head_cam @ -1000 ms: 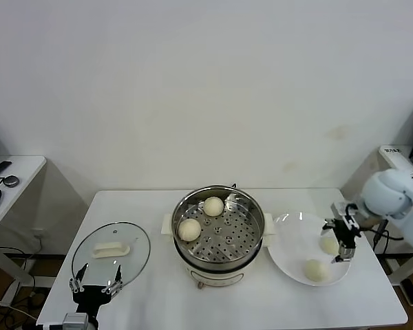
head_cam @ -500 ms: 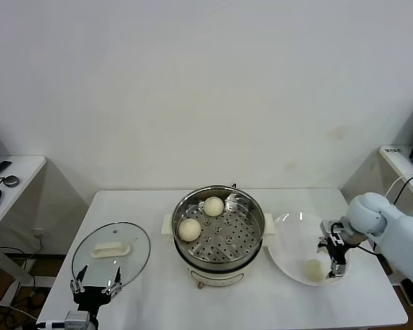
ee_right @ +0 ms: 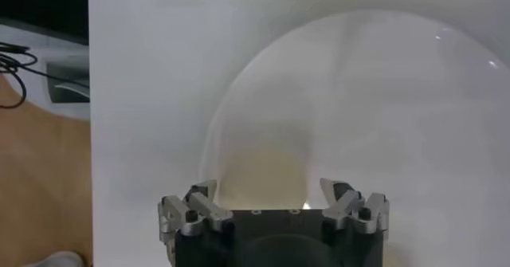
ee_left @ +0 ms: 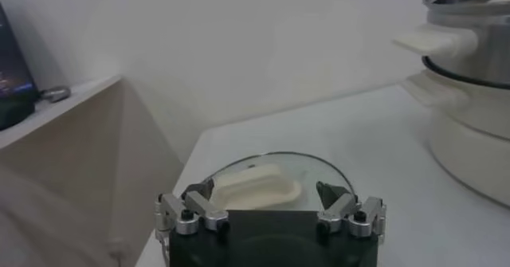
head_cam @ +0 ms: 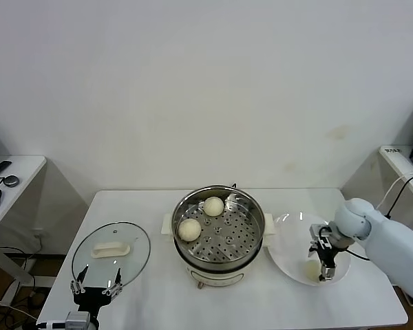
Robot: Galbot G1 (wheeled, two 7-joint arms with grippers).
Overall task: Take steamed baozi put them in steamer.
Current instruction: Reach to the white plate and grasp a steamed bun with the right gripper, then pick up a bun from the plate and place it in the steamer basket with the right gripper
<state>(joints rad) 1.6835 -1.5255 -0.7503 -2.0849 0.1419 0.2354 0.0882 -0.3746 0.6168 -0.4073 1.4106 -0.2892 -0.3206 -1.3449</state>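
while the left gripper (head_cam: pixel 95 286) idles with jaws spread beside the lid (head_cam: pixel 111 249), the right gripper (head_cam: pixel 323 268) hangs jaws spread astride a baozi (ee_right: pixel 263 171) on the plate (head_cam: pixel 289 261); two baozi (head_cam: pixel 189 229) sit in the steamer (head_cam: pixel 251 234).

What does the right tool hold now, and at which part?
Nothing is held. The right tool is open above a baozi on the plate; the left tool, near the glass lid, is open and empty.
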